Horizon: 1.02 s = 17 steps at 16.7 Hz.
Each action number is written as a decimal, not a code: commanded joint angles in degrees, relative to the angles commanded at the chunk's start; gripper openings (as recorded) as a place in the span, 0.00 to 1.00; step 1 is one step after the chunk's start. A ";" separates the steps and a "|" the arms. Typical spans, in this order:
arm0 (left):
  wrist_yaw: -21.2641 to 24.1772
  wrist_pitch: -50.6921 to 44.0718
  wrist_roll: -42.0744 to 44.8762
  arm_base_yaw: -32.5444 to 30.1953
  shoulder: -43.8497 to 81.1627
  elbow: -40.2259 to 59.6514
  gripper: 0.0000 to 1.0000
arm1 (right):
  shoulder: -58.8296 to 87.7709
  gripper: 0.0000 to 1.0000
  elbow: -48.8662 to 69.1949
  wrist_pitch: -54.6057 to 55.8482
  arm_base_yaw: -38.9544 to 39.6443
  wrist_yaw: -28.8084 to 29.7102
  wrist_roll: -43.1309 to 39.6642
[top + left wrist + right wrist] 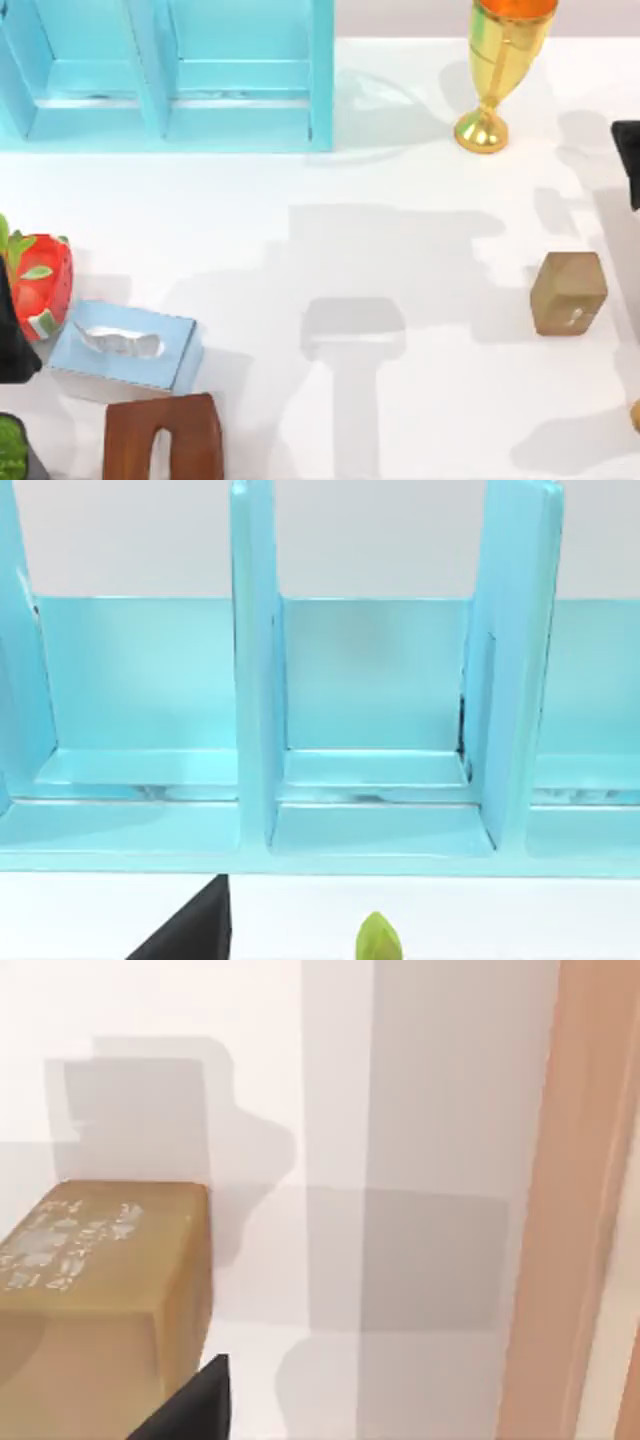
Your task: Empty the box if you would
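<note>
Your left gripper (14, 340) sits at the table's left edge, a dark shape just beside the red strawberry (42, 280). You cannot tell from here whether it is open, closed or gripping anything. Its wrist camera faces the blue shelf (380, 730) across the table, with a green leaf tip (378, 940) low in the frame. That suggests the arm is parked low and level, not aimed down at a box.

Just right of the strawberry lies the light blue tissue box (125, 345), flat on the white table (400, 420), with white tissue poking from its top slot. In my judgement this is the box to empty, since it alone shows contents. It lies slightly askew, its slot facing up and free to reach from above. Below it and very close, perhaps touching, is a dark wooden box (165, 440) with an open slot.

At the far side, the shelf stands with bare compartments. A gold cup (495, 70) stands upright to its right.

Further right, a small brown box (568, 292) stands alone, closed, with pale print on one face. Your right gripper (628, 160) hangs at the right edge, and you cannot tell its state either. Its camera sees the brown box close up, so that arm is near it.
</note>
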 joint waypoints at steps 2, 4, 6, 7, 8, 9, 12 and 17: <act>0.00 0.00 0.00 0.00 0.00 0.00 1.00 | 1.82 1.00 3.64 -2.06 -6.25 0.00 -6.09; 0.00 0.00 0.00 0.00 0.00 0.00 1.00 | 3.59 1.00 7.22 -4.09 -12.63 0.00 -12.27; 0.00 0.00 0.00 0.00 0.00 0.00 1.00 | 5.01 1.00 10.50 -5.90 -18.68 0.00 -18.14; 0.00 0.00 0.00 0.00 0.00 0.00 1.00 | 5.57 1.00 11.94 -6.68 -21.42 0.00 -20.79; 0.00 0.00 0.00 0.00 0.00 0.00 1.00 | 6.06 1.00 13.19 -7.36 -23.85 -0.01 -23.12; 0.00 0.00 0.00 0.00 0.00 0.00 1.00 | 6.48 1.00 14.26 -7.94 -25.91 -0.01 -25.10; 0.00 0.00 0.00 0.00 0.00 0.00 1.00 | 7.14 1.00 15.82 -8.79 -28.92 -0.01 -28.02; 0.00 0.00 0.00 0.00 0.00 0.00 1.00 | 6.98 1.00 15.55 -8.51 -28.77 0.03 -27.97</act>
